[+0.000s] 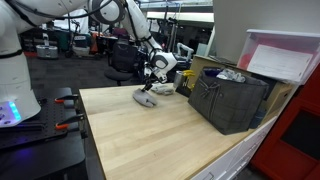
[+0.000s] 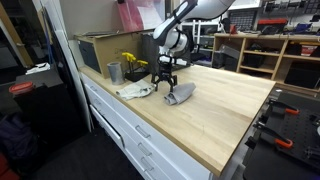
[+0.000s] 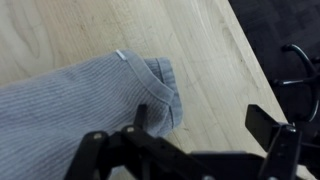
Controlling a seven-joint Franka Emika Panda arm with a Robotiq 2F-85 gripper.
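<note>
Grey ribbed cloth (image 3: 80, 110) lies just beneath the wide-open tool (image 3: 200, 120), hemmed end between the jaws, long axis running away from the worktop (image 3: 200, 40) edge.

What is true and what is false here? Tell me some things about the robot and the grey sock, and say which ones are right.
1. The robot's fingers are open. True.
2. The grey sock hangs in the air. False: it lies on the wooden table.
3. The sock is knitted in ribs. True.
4. The dark crate stands on the floor. False: it stands on the table.
5. The fingers are just above the sock. True.
</note>
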